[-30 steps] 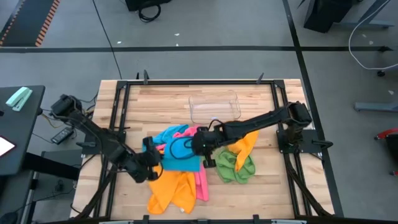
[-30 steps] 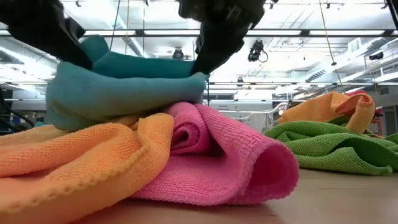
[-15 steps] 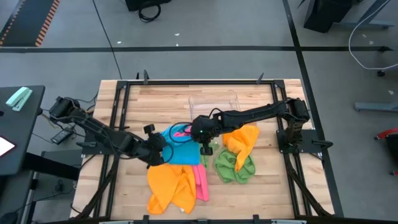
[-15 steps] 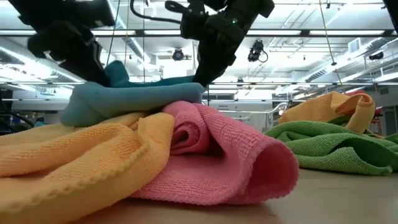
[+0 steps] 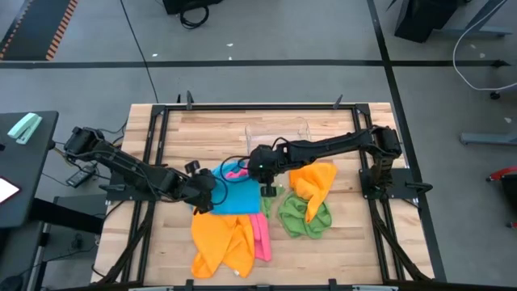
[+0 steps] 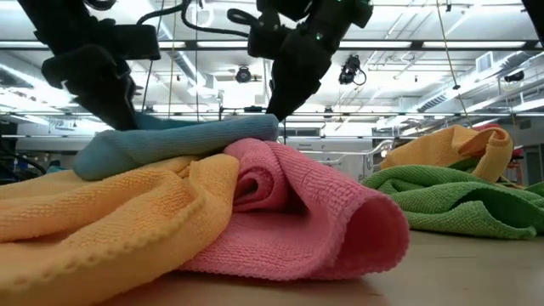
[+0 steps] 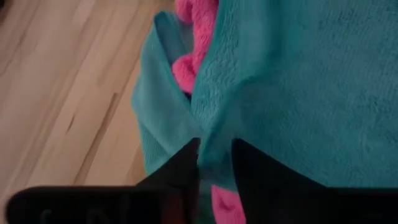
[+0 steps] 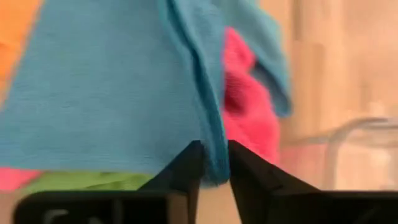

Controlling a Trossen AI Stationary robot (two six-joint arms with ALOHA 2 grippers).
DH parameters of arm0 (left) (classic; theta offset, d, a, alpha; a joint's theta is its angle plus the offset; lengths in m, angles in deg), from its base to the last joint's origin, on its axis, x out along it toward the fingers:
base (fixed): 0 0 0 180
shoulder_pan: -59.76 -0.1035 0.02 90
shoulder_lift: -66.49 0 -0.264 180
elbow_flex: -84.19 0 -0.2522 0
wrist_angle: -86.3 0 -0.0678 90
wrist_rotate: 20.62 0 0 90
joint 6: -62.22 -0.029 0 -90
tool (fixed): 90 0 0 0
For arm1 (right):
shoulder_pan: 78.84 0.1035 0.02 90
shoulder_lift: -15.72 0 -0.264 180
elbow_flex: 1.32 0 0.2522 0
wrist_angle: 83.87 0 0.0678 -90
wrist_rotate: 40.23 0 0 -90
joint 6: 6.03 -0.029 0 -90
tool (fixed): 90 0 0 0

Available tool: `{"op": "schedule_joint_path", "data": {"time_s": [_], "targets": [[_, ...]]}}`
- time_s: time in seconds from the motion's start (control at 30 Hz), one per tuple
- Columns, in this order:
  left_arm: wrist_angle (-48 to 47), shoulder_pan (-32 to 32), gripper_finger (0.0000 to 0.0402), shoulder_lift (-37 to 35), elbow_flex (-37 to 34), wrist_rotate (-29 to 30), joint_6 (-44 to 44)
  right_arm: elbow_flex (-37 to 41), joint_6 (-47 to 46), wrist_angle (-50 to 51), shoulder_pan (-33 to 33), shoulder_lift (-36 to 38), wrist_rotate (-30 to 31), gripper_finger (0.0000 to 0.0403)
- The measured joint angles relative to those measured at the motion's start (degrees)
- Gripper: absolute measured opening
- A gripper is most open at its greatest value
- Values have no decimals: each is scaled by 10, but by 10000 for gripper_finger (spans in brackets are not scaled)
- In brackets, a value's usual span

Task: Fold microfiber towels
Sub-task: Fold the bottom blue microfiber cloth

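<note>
Where six towels lie: two orange (image 5: 220, 245) (image 5: 317, 181), one blue (image 5: 237, 195), one pink (image 5: 261, 234), two green (image 5: 304, 215).

The blue towel (image 7: 298, 93) is a soft cloth with a fine, matt, fuzzy pile, and the pink towel (image 6: 314, 221) and the orange towel (image 6: 110, 212) show a rougher knitted weave with small ribs and a stitched edge. The table (image 5: 202, 129) is made of pale wood planks, smooth with a light sheen, inside a dark metal frame (image 5: 242, 107). The tray (image 5: 279, 137) is clear, glossy plastic, and the green towel (image 6: 459, 200) looks nubby and matt.
</note>
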Motion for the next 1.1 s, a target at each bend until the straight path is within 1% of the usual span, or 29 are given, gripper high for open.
{"op": "schedule_joint_path", "data": {"time_s": [0.1,0.2,0.3,0.37,0.5,0.6,0.7,0.8,0.87,0.9,0.97,1.03,1.1], "targets": [[-34,7,137,-6,3,-9,12,1,-12,20,-12,10,32,123],[-69,15,155,-17,16,-9,22,1,-31,32,-20,31,34,137],[-94,27,163,-23,32,-8,22,1,-47,37,-11,57,34,142],[-67,46,164,-24,38,-8,-5,1,-42,27,5,69,34,142],[40,82,158,-13,38,-14,-80,0,-15,-28,42,72,27,141],[101,100,159,5,38,-13,-112,0,-5,-62,69,64,27,142],[140,118,177,31,38,-12,-116,0,-4,-89,94,49,27,143],[176,126,208,65,38,-11,-114,1,-14,-105,113,36,34,144],[187,127,230,88,37,3,-112,1,-23,-105,121,31,58,144],[207,127,240,102,38,11,-111,1,-26,-117,127,28,74,144],[220,128,257,123,39,35,-115,1,-17,-122,141,27,110,144],[241,131,266,150,52,54,-120,-1,-5,-149,158,19,145,144],[232,134,270,171,66,77,-130,1,3,-135,173,17,177,144]]}}
